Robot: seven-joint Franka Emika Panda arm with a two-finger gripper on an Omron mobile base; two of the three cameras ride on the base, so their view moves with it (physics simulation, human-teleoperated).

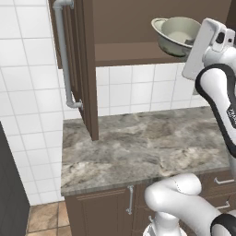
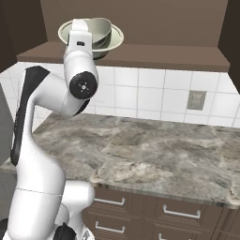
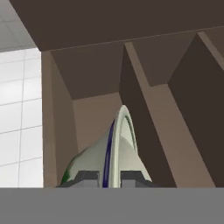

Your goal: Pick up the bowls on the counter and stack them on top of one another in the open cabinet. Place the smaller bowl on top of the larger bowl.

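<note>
My gripper [image 3: 110, 177] is shut on the thin cream rim of the larger bowl [image 3: 94, 159], which has a patch of green low on its outside. That bowl [image 1: 173, 32] hangs tilted at the front edge of the cabinet shelf [image 1: 124, 53], its pale inside turned up and toward the front. From the right, its wide flared rim [image 2: 70, 33] shows behind my hand, above the shelf [image 2: 154, 56]. A deeper grey shape [image 2: 102, 32] sits within that rim. I cannot tell whether it is the smaller bowl or the bowl's own wall.
The cabinet door [image 1: 85, 69] stands open at the left, its long pale bar handle [image 1: 62, 50] facing out. Below lies the marbled counter [image 1: 138, 143], over dark drawers [image 2: 183, 211]. A wall outlet [image 2: 196, 100] sits in the white tiles.
</note>
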